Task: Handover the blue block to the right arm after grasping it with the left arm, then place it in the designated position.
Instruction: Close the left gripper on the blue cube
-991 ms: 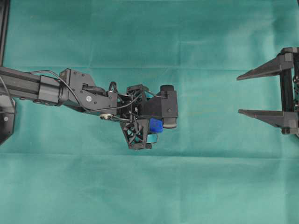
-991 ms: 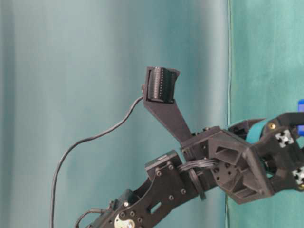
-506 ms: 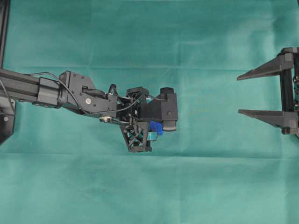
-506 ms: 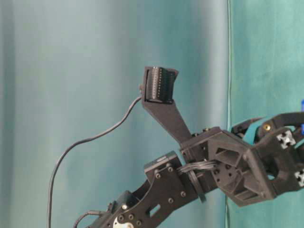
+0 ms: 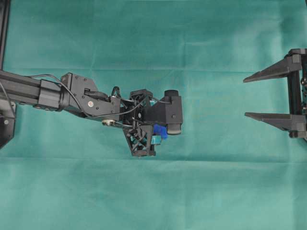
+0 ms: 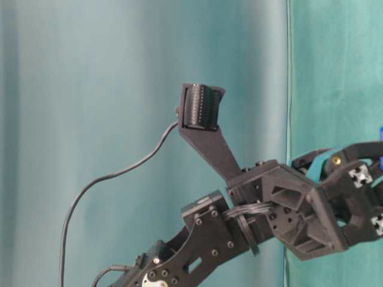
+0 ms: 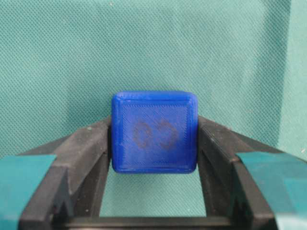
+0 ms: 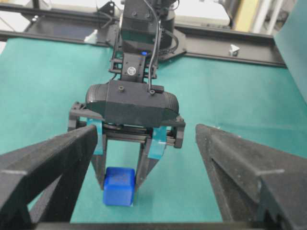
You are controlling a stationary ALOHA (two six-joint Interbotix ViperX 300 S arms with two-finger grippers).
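Note:
The blue block (image 7: 154, 132) is a small cube with a faint dark mark. It sits pinched between the black fingers (image 7: 86, 153) of the left arm's teal-padded gripper (image 5: 159, 134), which is shut on it. From overhead only a corner of the block (image 5: 160, 130) shows under the wrist camera. In the right wrist view the block (image 8: 119, 186) hangs low at the green cloth. The right arm's gripper (image 5: 245, 97) stands open at the right edge, well apart from the block and pointing toward it. The designated position cannot be made out in any view.
Green cloth (image 5: 158, 201) covers the table, with a fold line running across it. A black frame rail (image 5: 4, 28) stands at the left edge and another rail (image 8: 230, 38) behind the left arm's base. A loose cable (image 6: 90, 191) loops off the left arm.
The left gripper's jaws closed onto the blue block and the wrist shifted slightly; over the last half second nothing moved. The right gripper stayed open and still.

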